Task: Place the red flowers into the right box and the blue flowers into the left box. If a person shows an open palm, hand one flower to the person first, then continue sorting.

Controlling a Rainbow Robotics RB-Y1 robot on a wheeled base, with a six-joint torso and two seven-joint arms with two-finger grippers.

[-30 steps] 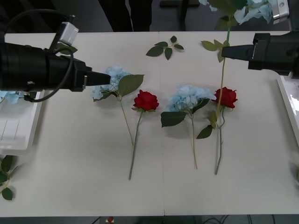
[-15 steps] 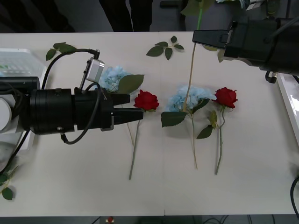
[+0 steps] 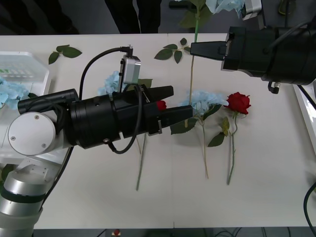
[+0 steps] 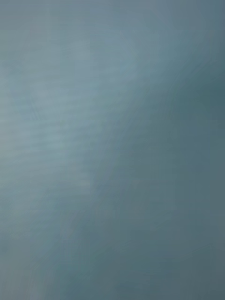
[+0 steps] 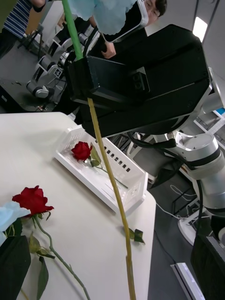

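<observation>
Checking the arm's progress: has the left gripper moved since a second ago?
Yes. The left gripper has swept rightward across the table, from beside the leftmost blue flower to just short of the middle blue flower, fingers open.

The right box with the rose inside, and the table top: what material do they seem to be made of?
The right box looks like white moulded plastic, smooth and a little glossy: thin walls with rows of cut slots and a rounded rim. One red rose lies in it. The table looks like a matte off-white laminate board, flat and even with a thin seam down the middle; what lies under the surface cannot be told.
</observation>
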